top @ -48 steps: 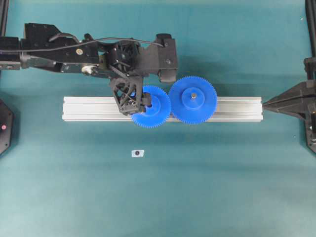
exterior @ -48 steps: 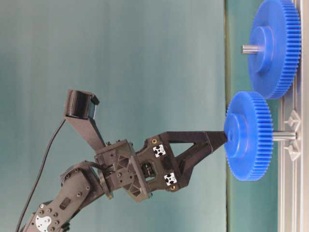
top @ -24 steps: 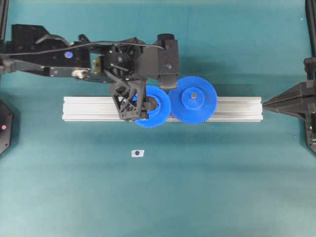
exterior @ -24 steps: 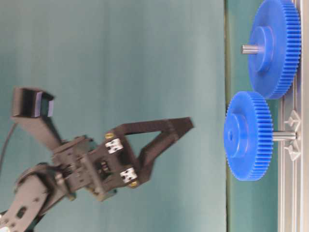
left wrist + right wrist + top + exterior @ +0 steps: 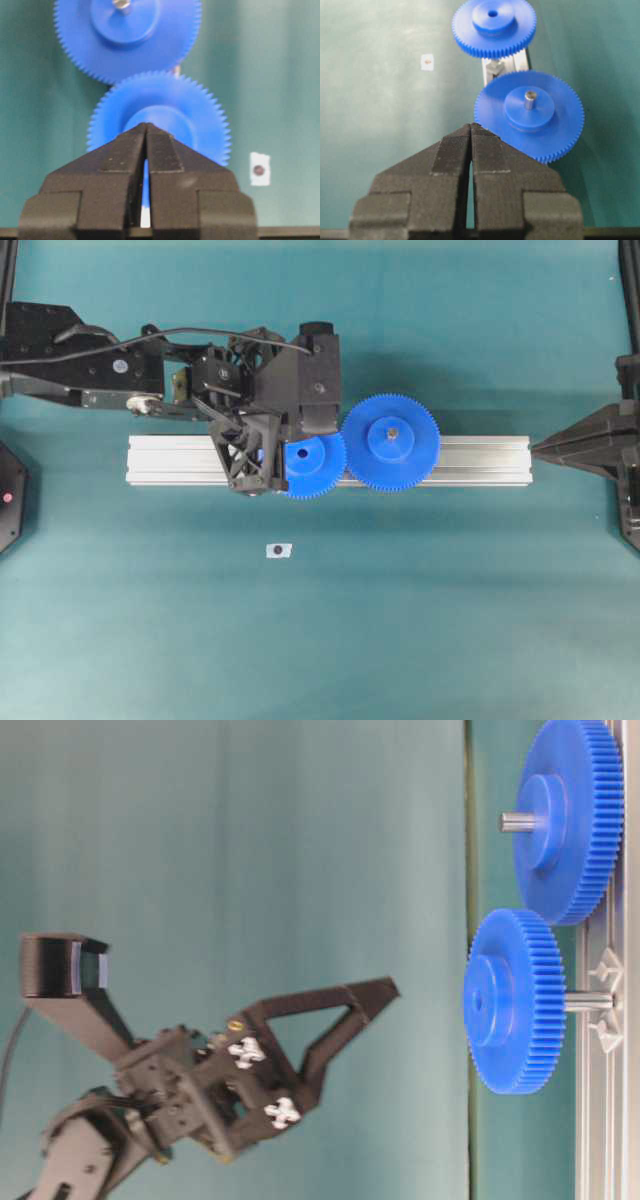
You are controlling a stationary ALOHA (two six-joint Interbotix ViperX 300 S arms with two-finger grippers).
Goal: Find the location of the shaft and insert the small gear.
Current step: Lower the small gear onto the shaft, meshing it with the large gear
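The small gear [image 5: 318,465] [image 5: 512,1001] is a bright blue toothed wheel on the shaft [image 5: 590,1001], a thin grey pin running from the gear's back to the rail. Its teeth don't mesh with the larger blue gear [image 5: 391,441]. In the right wrist view the small gear [image 5: 494,26] stands over the silvery mount [image 5: 495,66]. My left gripper [image 5: 385,990] [image 5: 146,125] hangs shut and empty, a clear gap away from the gear's hub [image 5: 165,117]. My right gripper [image 5: 471,125] [image 5: 545,448] is shut and empty beside the rail's right end.
The gears sit on a long aluminium rail [image 5: 180,460] lying across the teal table. A grey pin tip [image 5: 530,95] pokes out of the larger gear's hub. A small white tag with a dark dot [image 5: 278,551] lies on the table in front of the rail.
My left gripper was at the small gear's hub with its jaws apart. It has drawn back from the gear and shut. The gear stays on the shaft. The right arm is still.
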